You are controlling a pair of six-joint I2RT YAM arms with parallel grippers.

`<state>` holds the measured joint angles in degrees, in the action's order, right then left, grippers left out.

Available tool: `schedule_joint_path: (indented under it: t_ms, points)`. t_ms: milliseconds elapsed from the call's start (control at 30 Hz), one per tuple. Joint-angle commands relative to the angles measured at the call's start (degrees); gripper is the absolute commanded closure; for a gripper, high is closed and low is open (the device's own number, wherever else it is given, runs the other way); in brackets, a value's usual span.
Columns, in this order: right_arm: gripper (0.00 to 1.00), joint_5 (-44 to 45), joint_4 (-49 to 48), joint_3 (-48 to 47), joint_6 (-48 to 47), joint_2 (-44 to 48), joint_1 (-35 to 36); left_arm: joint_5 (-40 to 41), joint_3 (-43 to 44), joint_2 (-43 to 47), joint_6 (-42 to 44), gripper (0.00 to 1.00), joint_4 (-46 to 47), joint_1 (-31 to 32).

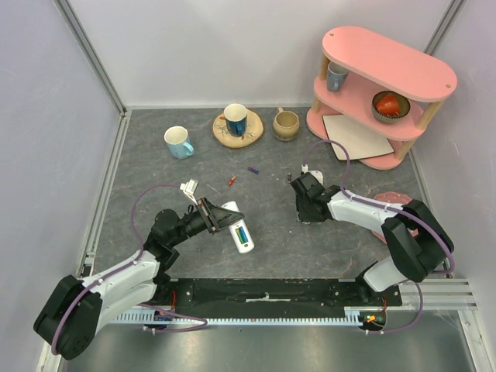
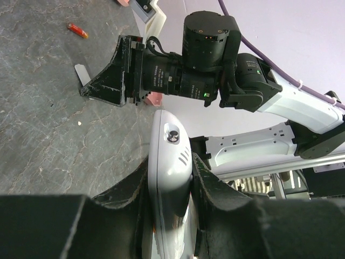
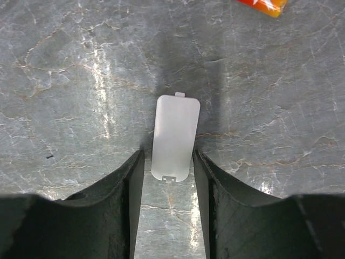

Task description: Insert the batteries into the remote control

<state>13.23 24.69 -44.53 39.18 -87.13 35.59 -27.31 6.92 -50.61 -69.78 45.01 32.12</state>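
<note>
Our left fingers (image 2: 213, 189) clamp the slim white plastic remote control (image 2: 170, 156) by its long edges above the table (image 1: 349, 248); we reckon it light, slick. Right fingers (image 3: 126, 189) spread astride a flat white cover (image 3: 175, 135).

Open tabletop (image 1: 271, 248) lane between the left end effector (image 1: 227, 217), remote control (image 1: 242, 234) jutting out, and the right end effector (image 3: 168, 162). Farther back, red battery (image 1: 231, 180) and blue-purple battery (image 1: 253, 170) lie loose. Blue mug (image 1: 178, 142), saucered mug (image 1: 235, 120), beige mug (image 1: 285, 124) and pink shelf (image 1: 387, 66) block the rear.

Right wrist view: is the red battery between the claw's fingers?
No: a flat white plastic cover panel lies between the fingers of the right claw, while the small red-orange cylindrical battery lies apart at the top edge.
</note>
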Motion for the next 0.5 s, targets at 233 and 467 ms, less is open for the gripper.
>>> schedule_joint_path:
  t_ms: [233,467]
  points:
    - [0.66,-0.49,5.11,3.84,2.13,-3.75,0.7,-0.99,1.08,1.74,0.52,0.98,1.66,-0.21]
    - [0.78,-0.93,5.37,3.4,2.04,-0.33,1.06,-0.81,1.43,1.39,0.52,0.98,1.66,-0.21]
